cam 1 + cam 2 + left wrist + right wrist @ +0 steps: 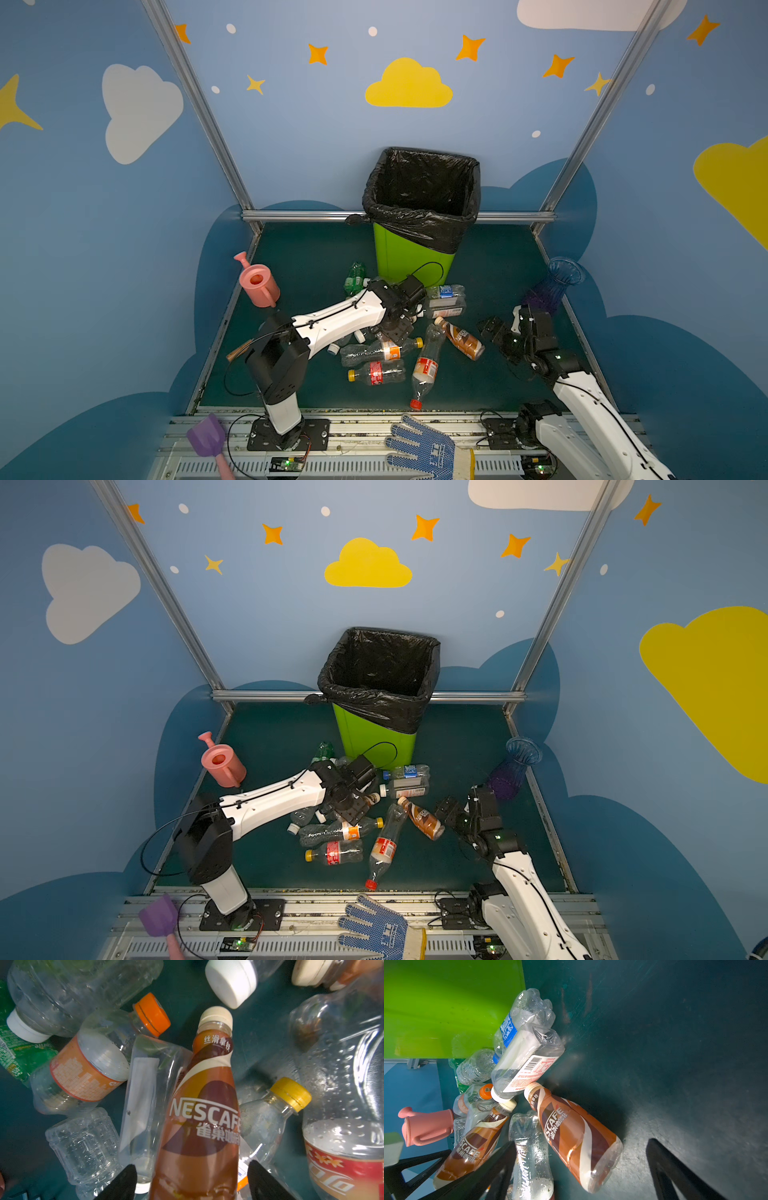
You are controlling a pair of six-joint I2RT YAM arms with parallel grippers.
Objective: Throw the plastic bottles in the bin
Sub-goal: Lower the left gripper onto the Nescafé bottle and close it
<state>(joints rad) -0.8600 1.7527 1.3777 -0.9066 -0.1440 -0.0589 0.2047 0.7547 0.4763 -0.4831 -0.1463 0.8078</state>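
Several plastic bottles lie in a heap on the dark green floor in front of the lime-green bin [411, 257] [374, 742] with its black liner. My left gripper [191, 1164] [395, 328] points down into the heap. A brown Nescafe bottle [199, 1115] stands between its fingers [124, 1180], with a gap on each side, so the gripper is open. My right gripper [581, 1141] [490, 328] hangs open just right of the heap, above a second brown Nescafe bottle [575, 1138] [461, 338] and a clear bottle [531, 1157].
A pink watering can [257, 284] stands at the left wall and a blue ribbed vase [555, 286] at the right wall. On the front rail lie a blue dotted glove [424, 449] and a purple toy shovel [208, 436].
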